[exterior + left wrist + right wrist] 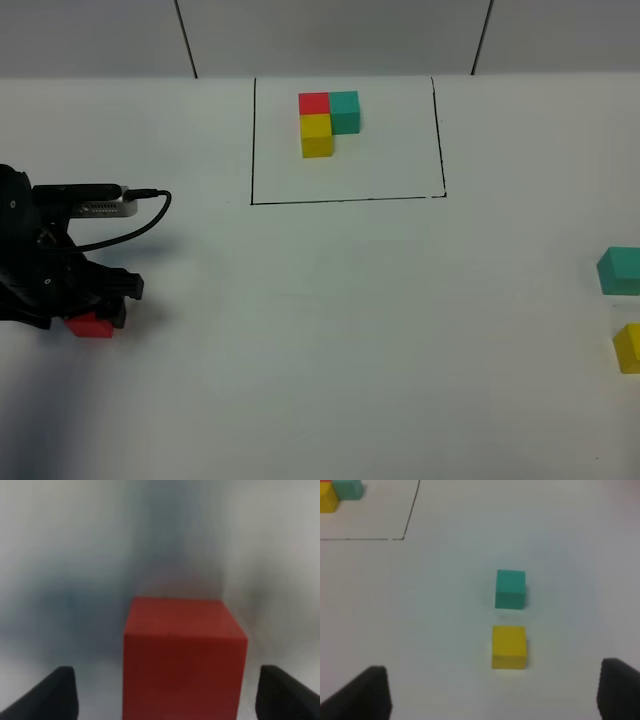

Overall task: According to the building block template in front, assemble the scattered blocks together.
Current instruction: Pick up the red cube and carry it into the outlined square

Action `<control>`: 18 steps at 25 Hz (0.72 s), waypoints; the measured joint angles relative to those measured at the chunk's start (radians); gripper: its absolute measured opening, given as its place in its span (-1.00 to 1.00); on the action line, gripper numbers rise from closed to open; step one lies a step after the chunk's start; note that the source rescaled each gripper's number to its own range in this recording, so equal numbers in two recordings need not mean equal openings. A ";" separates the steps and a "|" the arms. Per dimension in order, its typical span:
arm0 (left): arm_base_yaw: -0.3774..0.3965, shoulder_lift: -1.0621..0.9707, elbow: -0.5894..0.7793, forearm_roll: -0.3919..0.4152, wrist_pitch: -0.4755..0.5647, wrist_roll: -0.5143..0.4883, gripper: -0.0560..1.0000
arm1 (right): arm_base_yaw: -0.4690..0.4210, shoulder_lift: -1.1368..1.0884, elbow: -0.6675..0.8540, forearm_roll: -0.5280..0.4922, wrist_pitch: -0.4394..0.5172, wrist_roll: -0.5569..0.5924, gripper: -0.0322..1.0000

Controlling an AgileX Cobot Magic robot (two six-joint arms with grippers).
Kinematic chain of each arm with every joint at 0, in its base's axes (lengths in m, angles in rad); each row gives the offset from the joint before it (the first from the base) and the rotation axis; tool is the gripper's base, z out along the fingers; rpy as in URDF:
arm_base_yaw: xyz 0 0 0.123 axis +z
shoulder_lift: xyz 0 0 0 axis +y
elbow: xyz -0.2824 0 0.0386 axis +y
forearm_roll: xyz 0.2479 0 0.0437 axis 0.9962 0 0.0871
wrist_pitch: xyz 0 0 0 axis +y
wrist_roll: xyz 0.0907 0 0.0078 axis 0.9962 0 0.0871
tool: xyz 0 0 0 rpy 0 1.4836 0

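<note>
**Bench (350, 330), viewed from above and from both of my wrists.** My left tool (167, 694) sits low near the left edge of the bench. Its jaws are open and straddle the red cube (185, 650). A strip of bare surface shows between the cube and each fingertip (50, 695), so nothing is gripped. From above, the cube peeks out beneath my black arm, close to the left border of that view. A black cable (150, 215) loops out on the arm's inner side.

My right tool (495, 694) hangs above the right part of the bench, jaws spread wide with nothing between them. Ahead of it lies the yellow cube (509, 646), and just beyond that the teal cube (510, 589); the two are near each other but apart. Both sit hard against the right border of the high view.

The template (325, 120), red, teal and yellow cubes joined in an L, stands at the far middle. It is inside the black outline (345, 200), close to the outline's far side.

Between the outline and the near edge, the white matte surface lies open from my left arm across to the two right-hand cubes. Behind the bench rises a pale grey wall (340, 35) divided by dark seams (186, 40).
</note>
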 joint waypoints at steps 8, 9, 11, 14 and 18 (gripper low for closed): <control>0.000 0.000 0.000 0.001 0.000 -0.005 -0.89 | 0.000 0.000 0.000 0.000 0.000 0.000 0.42; 0.000 0.000 0.000 0.003 0.000 -0.005 -0.89 | 0.000 0.000 0.000 0.000 0.000 0.000 0.42; 0.000 0.001 -0.008 0.014 0.007 0.003 -0.89 | 0.000 0.000 0.000 0.000 0.000 0.000 0.42; 0.000 0.002 -0.062 0.042 0.059 0.056 -0.89 | 0.000 0.000 0.000 0.000 0.000 0.000 0.42; -0.003 0.003 -0.180 0.048 0.178 0.157 -0.89 | 0.000 0.000 0.000 0.000 0.000 0.000 0.42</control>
